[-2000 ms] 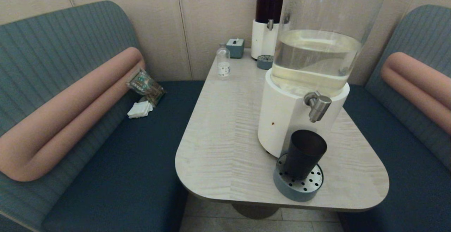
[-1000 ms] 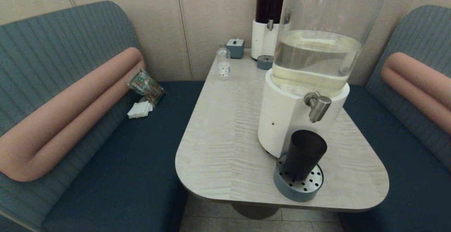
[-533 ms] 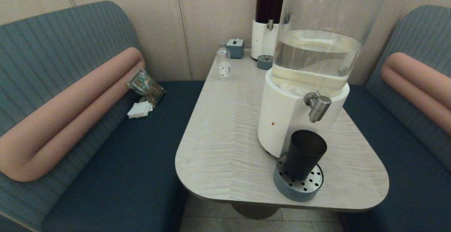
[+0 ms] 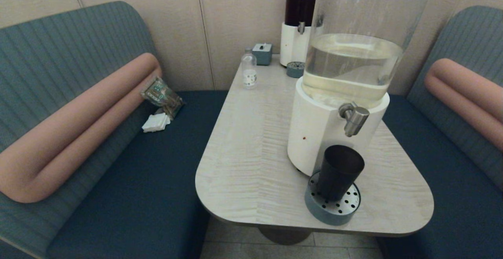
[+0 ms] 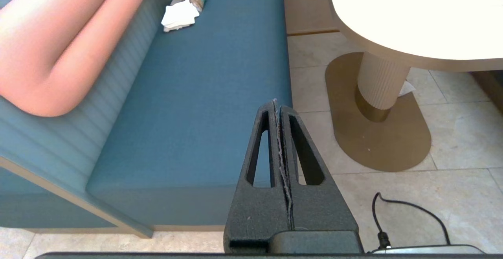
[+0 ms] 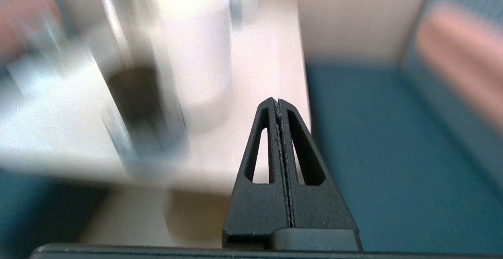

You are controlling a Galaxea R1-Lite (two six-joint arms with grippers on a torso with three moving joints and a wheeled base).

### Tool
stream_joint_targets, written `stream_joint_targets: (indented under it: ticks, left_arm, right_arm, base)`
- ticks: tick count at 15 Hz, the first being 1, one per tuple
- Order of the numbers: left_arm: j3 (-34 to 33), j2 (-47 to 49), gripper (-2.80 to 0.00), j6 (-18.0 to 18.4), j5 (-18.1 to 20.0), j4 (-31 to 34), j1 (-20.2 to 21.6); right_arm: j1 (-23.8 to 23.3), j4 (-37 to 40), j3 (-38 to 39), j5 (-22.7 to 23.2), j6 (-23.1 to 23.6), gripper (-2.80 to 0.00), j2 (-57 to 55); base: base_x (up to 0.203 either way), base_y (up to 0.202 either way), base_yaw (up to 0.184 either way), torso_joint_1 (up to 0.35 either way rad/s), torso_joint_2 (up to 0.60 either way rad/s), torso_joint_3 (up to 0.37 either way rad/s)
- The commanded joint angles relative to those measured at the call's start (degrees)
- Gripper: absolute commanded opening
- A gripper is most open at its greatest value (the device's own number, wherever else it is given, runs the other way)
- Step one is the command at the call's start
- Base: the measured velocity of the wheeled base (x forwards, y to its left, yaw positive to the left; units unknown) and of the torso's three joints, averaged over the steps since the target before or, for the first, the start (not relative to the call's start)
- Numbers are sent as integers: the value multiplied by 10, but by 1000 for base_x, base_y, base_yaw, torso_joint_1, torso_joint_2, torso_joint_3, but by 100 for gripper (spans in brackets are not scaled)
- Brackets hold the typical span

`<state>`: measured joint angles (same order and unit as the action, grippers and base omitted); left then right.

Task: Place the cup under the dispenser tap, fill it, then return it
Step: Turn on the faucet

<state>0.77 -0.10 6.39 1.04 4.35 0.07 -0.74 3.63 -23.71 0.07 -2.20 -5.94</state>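
The dark cup (image 4: pixel 338 171) stands upright on the round blue drip tray (image 4: pixel 332 206), right below the steel dispenser tap (image 4: pixel 354 118) of the big white-based dispenser (image 4: pixel 342 78) with pale liquid. Neither arm shows in the head view. My right gripper (image 6: pixel 278 101) is shut and empty, low beside the table's front right edge; the blurred cup (image 6: pixel 135 105) lies ahead of it, off to one side. My left gripper (image 5: pixel 277 103) is shut and empty, hanging over the floor by the left bench.
A second dispenser with dark liquid (image 4: pixel 299 19), a small clear bottle (image 4: pixel 248 71) and a teal box (image 4: pixel 262 53) stand at the table's far end. Blue benches (image 4: pixel 129 180) flank the table (image 4: pixel 251 153). A snack bag (image 4: pixel 162 94) and napkins (image 4: pixel 156 122) lie on the left bench.
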Motion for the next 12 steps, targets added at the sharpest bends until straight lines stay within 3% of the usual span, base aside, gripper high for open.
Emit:
stream_joint_targets:
  ticks: [1, 4, 6, 8, 12]
  left_arm:
    - [0, 2, -280, 0, 0, 0, 0]
    - [0, 2, -280, 0, 0, 0, 0]
    - [0, 2, -280, 0, 0, 0, 0]
    - [0, 2, -280, 0, 0, 0, 0]
    - [0, 2, -280, 0, 0, 0, 0]
  right_arm:
    - [-4, 27, -152, 8, -19, -280, -129]
    - [2, 116, -393, 25, -52, -280, -384]
    - [30, 227, -544, 34, -73, -280, -535]
    - [67, 329, -632, 41, -88, -280, -644]
    - [144, 463, -713, 47, -102, -280, -784]
  base:
    - [0, 0, 0, 0, 0, 0]
    - [0, 0, 0, 0, 0, 0]
    - [0, 0, 0, 0, 0, 0]
    - [0, 0, 0, 0, 0, 0]
    - [0, 0, 0, 0, 0, 0]
